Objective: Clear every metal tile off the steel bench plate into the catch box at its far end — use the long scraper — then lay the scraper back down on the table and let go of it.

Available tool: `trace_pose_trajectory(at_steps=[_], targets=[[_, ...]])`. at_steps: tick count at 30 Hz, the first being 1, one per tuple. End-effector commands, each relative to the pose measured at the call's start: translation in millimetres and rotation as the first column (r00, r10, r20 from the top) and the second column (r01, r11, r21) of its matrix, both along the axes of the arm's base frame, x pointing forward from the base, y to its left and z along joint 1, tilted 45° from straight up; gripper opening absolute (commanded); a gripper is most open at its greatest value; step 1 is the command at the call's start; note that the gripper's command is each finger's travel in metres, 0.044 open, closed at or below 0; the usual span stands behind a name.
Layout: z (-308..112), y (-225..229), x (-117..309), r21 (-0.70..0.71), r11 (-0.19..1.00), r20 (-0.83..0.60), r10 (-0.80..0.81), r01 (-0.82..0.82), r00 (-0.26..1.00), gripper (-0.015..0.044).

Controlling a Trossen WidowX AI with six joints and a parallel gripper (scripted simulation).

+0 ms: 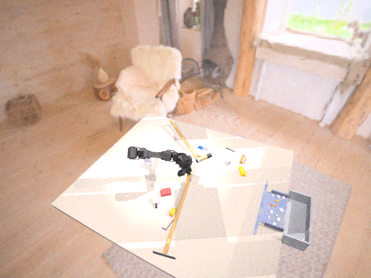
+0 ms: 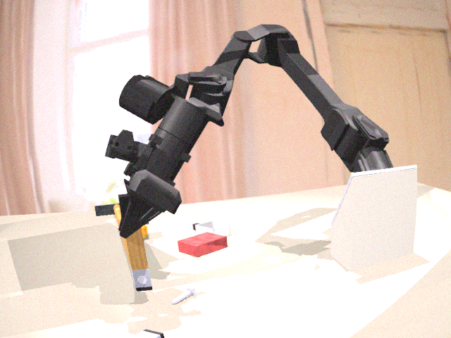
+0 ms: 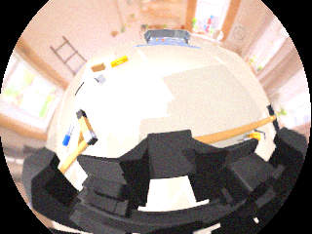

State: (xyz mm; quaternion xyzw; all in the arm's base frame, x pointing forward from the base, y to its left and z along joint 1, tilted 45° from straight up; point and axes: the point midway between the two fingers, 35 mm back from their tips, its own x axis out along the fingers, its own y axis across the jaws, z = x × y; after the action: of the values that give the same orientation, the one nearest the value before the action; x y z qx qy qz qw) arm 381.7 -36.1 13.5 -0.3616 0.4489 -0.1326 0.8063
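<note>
1. The long scraper [image 1: 179, 203] [image 2: 137, 254] [image 3: 234, 133] is gripped near the butt end of its handle by the gripper [image 1: 185, 173] [image 2: 125, 232] [image 3: 171, 146], whose fingers are closed on it.
2. The metal tiles [image 1: 277, 219] [image 3: 163, 40] are scattered on the blue bench plate [image 1: 263, 209] [image 3: 168, 43], well apart from both the gripper and the scraper's blade [image 1: 164, 254] [image 2: 104, 210].
3. In the top view, the plate and its tiles are seen to the right of the scraper, while the dark crosswise blade is placed near the lower table edge (the opposite end of the handle from the grip).
4. The grey catch box [image 1: 308, 221] [image 3: 168, 33] is set against the plate's far end, and pale and orange pieces can be made out among the tiles still to be cleared.
5. A red block [image 1: 165, 191] [image 2: 202, 244] is seen near the scraper's handle, and a small yellow-orange item [image 1: 173, 211] [image 2: 144, 232] [image 3: 254, 136] is placed closer beside it.
6. On the other side of the gripper, a hammer-like tool [image 1: 204, 157] [image 3: 164, 135] is laid near a blue-handled item [image 1: 200, 147] [image 3: 66, 139].
7. Dark marks are shown on the yellow block [image 1: 242, 171] [image 3: 119, 61], too small to be read.
</note>
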Motion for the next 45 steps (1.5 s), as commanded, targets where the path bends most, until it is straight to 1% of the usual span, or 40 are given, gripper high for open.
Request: trace_pose_trajectory(at_steps=[1,18,24,36,40,41,45], targets=[[5.3,2.9,-4.0,0.005,1.000,0.026,-0.002,0.002,1.000,0.0000],[2.0,4.2,-31.6,0.005,1.000,0.025,-0.002,0.002,1.000,0.0000],[0.2,3.5,-31.7,0.005,1.000,0.015,0.008,-0.008,1.000,0.0000],[-2.5,2.7,-32.8,0.000,1.000,0.002,0.003,-0.003,1.000,0.0315],[4.3,10.7,-30.2,0.003,1.000,0.002,0.007,-0.007,1.000,0.0420],[7.2,14.0,-29.3,0.005,1.000,0.002,0.008,-0.008,1.000,0.0440],[19.2,27.1,-26.5,0.009,1.000,0.001,0.015,-0.015,1.000,0.0440]])
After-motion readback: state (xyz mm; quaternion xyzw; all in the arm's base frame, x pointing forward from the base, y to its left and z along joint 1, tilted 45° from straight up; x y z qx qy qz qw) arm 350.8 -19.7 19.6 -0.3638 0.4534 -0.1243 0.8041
